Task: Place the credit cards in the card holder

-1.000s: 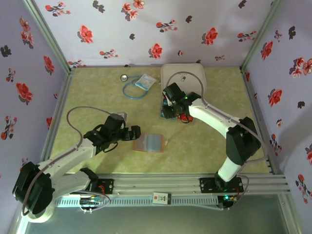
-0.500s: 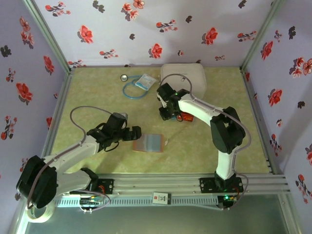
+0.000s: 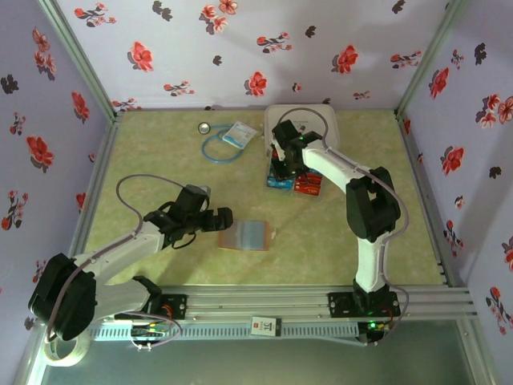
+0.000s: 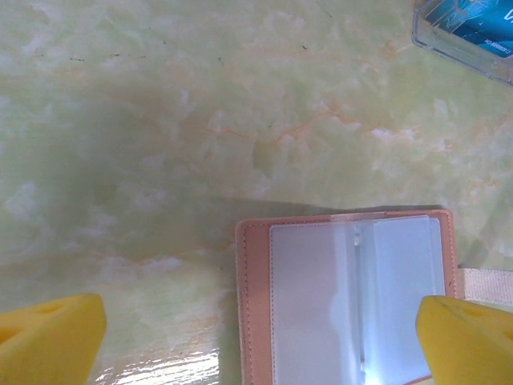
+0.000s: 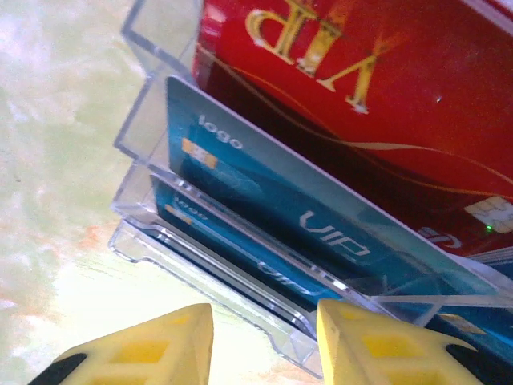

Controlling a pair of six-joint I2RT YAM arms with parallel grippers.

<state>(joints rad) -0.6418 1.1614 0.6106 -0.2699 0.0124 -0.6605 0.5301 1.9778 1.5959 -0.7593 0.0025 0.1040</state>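
Right claw [image 5: 264, 341] has shifted farther back over the credit cards [image 5: 304, 216], half-spread; left claw [image 3: 226, 216] spread wide.

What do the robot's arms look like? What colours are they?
The left arm and the right arm are both made of smooth white tubes joined by chunky black joints. A thin grey cable loops along each arm. The jaws at the ends are bright yellow blocks.
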